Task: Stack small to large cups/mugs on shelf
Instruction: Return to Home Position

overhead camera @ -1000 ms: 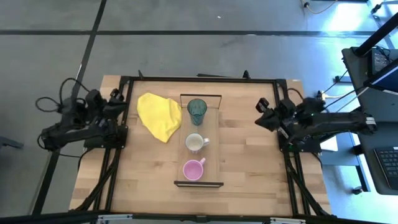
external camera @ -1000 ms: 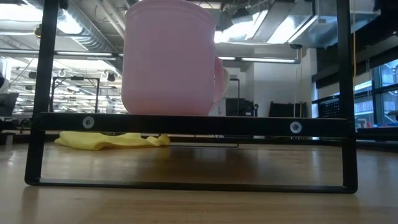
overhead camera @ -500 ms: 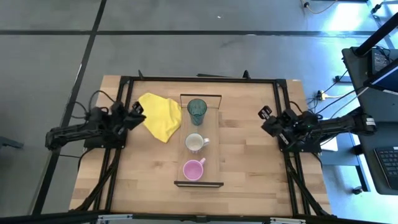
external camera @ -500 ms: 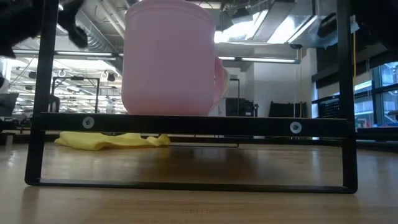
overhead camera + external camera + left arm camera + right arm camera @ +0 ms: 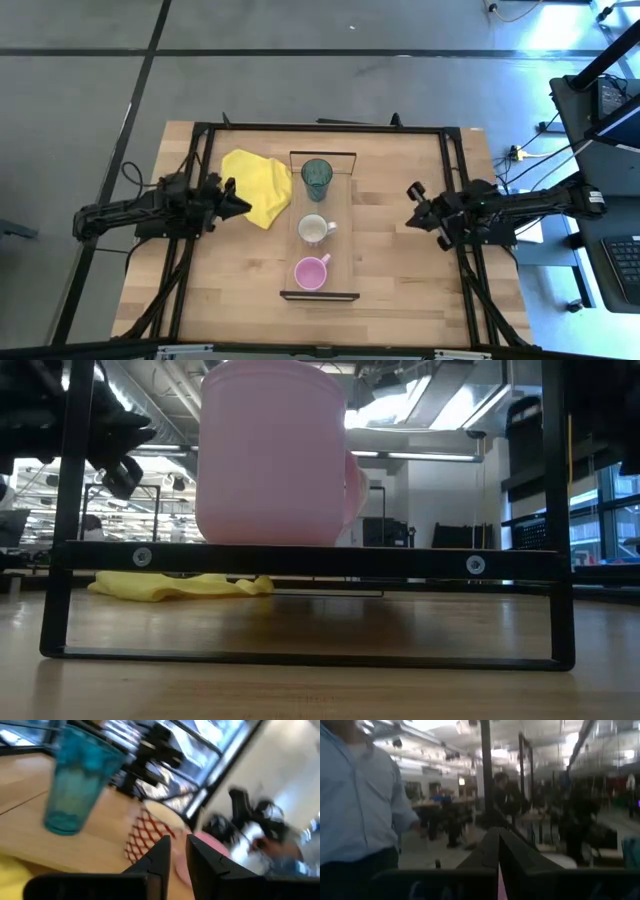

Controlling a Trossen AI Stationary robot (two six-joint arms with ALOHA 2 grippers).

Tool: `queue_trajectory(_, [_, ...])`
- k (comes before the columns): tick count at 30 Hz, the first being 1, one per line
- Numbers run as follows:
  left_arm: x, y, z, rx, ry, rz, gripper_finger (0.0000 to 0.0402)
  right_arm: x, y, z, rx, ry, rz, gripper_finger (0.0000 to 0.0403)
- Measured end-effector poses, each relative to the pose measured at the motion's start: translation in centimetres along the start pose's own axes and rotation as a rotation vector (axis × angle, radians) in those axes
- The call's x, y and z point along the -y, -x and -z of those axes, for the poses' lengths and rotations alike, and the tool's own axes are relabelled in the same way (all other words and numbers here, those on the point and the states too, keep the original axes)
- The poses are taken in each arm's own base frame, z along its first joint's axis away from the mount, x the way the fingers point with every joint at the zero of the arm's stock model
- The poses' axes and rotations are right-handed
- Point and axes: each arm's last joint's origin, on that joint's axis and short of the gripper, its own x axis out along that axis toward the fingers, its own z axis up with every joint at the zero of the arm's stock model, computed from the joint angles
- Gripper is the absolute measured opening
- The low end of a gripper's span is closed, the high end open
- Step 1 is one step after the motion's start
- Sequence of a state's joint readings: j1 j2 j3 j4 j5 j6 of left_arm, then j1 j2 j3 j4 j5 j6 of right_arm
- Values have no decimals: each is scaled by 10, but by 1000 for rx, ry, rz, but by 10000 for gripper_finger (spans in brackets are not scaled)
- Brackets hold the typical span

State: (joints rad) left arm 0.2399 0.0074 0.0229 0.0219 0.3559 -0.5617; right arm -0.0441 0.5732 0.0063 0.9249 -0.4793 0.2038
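Teal tumbler (image 5: pixel 317 178), white mug (image 5: pixel 314 229), pink mug (image 5: pixel 310 271) stand apart in a row on shelf (image 5: pixel 342 250); job not done yet. L pincer (image 5: pixel 240 200) slightly spread, R pincer (image 5: pixel 412 210) pressed together. Both empty, at worktop (image 5: pixel 400 270) sides, clear of cups.

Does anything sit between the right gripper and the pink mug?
Nothing visible. Only bare tabletop lies between the right gripper and the pink mug on the shelf. The left gripper hovers at the cloth.
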Motion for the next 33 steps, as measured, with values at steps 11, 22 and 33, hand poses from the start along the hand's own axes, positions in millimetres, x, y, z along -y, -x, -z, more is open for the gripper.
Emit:
queue_trajectory(11, [5, 6, 5, -252, 90, 50, 55, 5, 7, 38, -364, -102, 84, 8])
queue_trajectory(22, [4, 6, 5, -229, 89, 16, 55, 5, 10, 45, -439, -176, 103, 8])
queue_trajectory(33, [4, 6, 4, -224, 87, 7, 55, 5, 10, 45, -439, -176, 103, 8])
